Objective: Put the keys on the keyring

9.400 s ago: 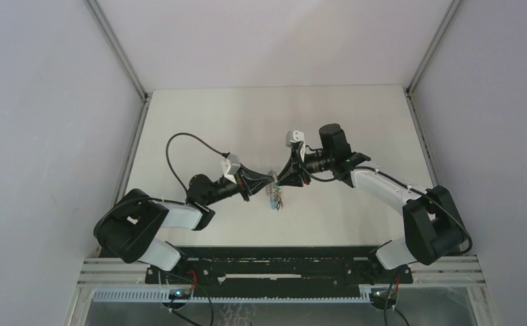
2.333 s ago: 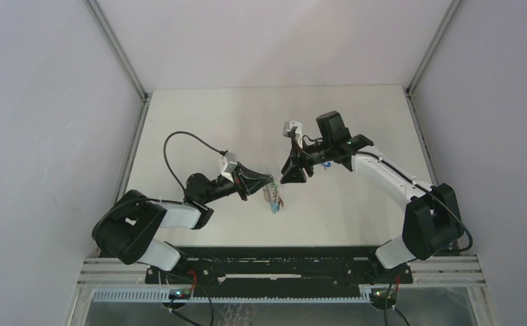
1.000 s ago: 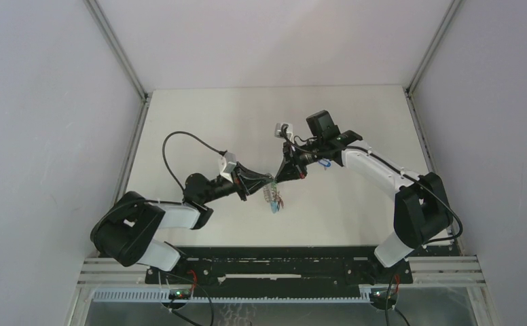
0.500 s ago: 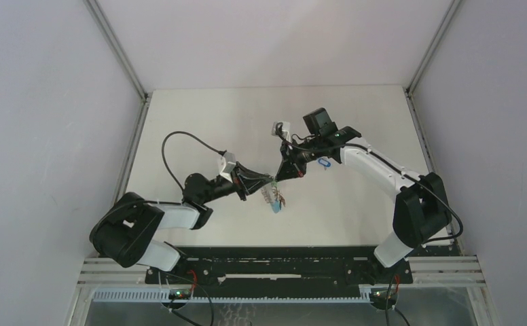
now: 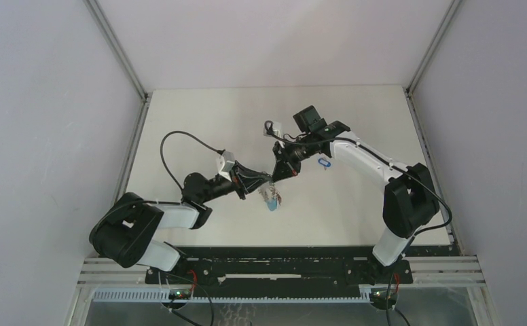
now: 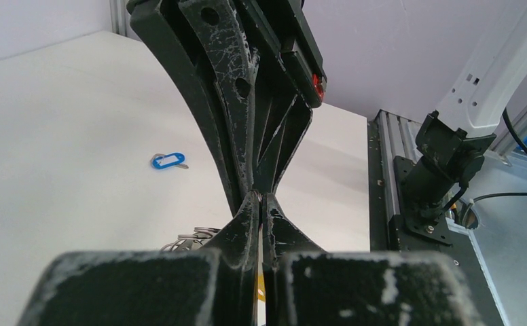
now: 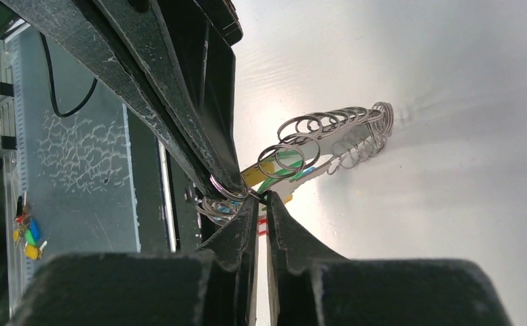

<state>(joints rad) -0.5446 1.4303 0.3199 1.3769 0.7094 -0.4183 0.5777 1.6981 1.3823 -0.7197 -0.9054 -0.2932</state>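
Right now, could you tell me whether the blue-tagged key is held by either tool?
No, the blue-tagged key lies alone on the table, with nothing touching it.

No writing, brand, number or sign can be read in any of the views. The blue key tag (image 6: 169, 160) lying on the table has a pale label window, but it is too small to show any lettering
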